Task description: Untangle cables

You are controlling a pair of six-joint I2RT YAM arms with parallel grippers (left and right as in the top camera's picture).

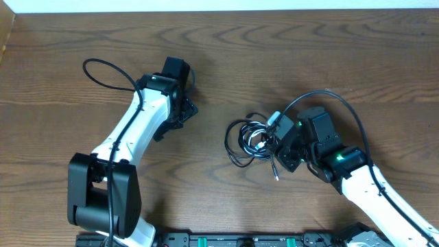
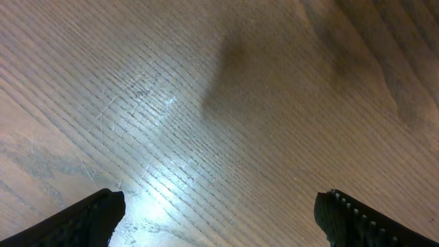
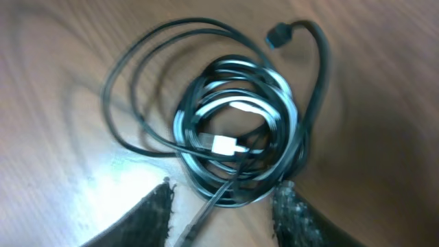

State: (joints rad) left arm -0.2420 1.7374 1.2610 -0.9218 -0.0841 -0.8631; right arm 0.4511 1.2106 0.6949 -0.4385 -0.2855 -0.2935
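On the left, the left pincer (image 2: 219, 202) hovers over bare wood with its jaws spread wide and nothing between them, well apart from the work. To the right of the centre of the surface (image 1: 343, 55) lie the cables (image 3: 285, 116), wound together in 1 small coil, with a larger black loop hanging out to the left and a black plug end (image 3: 278, 34) at the far side. A white plug (image 3: 223, 145) sits inside the coil. The right pincer (image 3: 225, 186) is just at the right edge of this coil, its jaws partly apart. The coil's right edge and 1 loose cord pass between them, but I see no firm hold on anything. To do this step well, I think it should close on 1 cord only, best near a free plug end, and draw it slowly away, while the left pincer comes to pin the coil. The bare wood left of and beyond the coil gives enough room to pull. The far edge is well away.
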